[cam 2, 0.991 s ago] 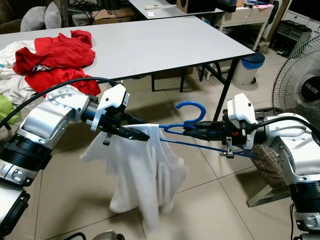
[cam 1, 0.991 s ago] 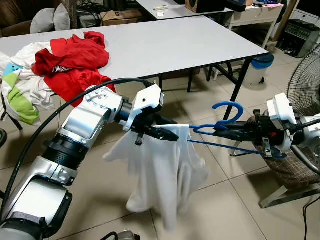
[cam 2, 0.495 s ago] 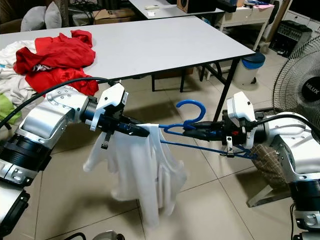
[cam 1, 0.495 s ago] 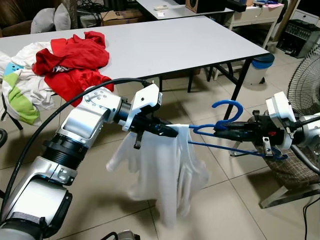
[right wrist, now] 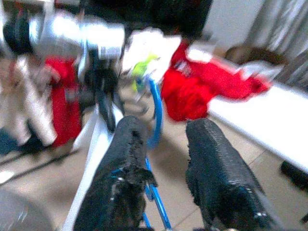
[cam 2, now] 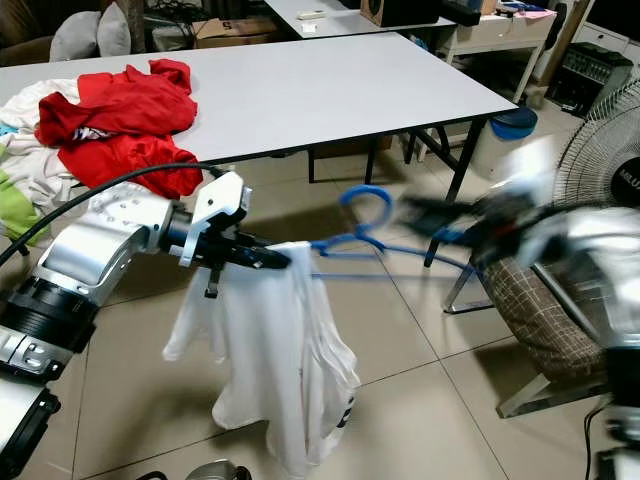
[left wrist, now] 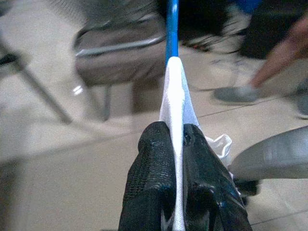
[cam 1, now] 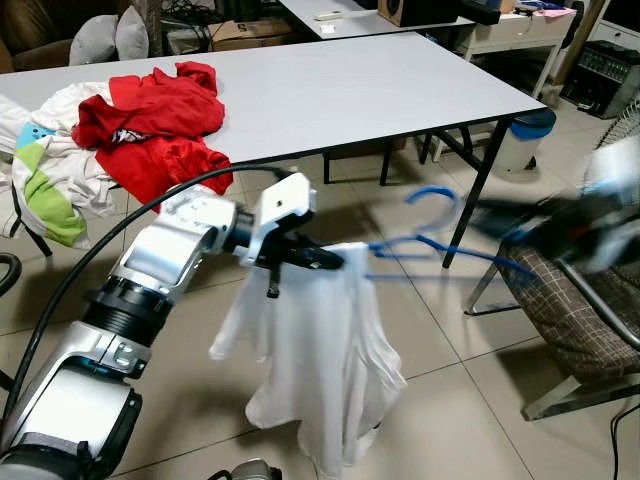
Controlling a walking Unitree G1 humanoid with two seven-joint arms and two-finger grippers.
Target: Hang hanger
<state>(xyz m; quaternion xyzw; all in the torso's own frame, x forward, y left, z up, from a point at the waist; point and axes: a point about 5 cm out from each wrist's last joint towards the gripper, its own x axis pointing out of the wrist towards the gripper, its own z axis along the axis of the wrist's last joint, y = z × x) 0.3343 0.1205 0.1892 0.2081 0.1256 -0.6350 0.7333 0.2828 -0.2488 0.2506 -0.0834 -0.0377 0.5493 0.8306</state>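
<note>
Hanger [cam 2: 372, 238] out in mid-air above the tiled floor [cam 1: 180, 380], blue, its hook curling upward, and we've got a white shirt [cam 1: 320, 370] draped off its left end, hanging down limp toward the tiles. Our left hand [cam 1: 330, 262] is clamped tight on the shirt's shoulder right at the hanger's tip; from the left wrist view we see both black fingers [left wrist: 154, 183] pinching the white cloth with the blue wire running straight out beyond them. Over on the right, our right hand [right wrist: 161, 159] is a smear of motion blur in the head views, near the hanger's far end; in the right wrist view its two fingers stand apart, with the blue wire between them, nearer one finger, and we can't tell if they touch it. Behind us all, the white tabletop [cam 1: 360, 85] carries a heap of red clothes [cam 1: 155, 125] at its left end. A fan [cam 2: 600, 150] stands at far right.
</note>
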